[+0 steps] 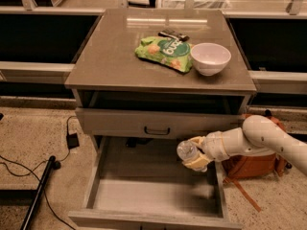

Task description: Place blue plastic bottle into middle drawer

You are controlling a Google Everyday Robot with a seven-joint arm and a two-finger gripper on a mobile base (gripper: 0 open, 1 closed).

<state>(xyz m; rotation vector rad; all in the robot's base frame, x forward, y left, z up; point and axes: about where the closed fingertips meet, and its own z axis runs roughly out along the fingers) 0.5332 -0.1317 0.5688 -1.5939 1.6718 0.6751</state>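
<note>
The blue plastic bottle (185,151), small and clear, is held in my gripper (194,153) at the end of my white arm, which reaches in from the right. The gripper is shut on the bottle and holds it above the right part of the open middle drawer (153,195), just below the front of the drawer above. The middle drawer is pulled out, its pale plank floor showing and nothing lying in it.
The drawer above (158,124) has a dark curved handle. On the cabinet top (110,56) lie a green chip bag (164,51), a white bowl (210,58) and a dark bar (173,34). A brown bag (252,162) stands right of the cabinet. Cables (29,166) lie on the floor at left.
</note>
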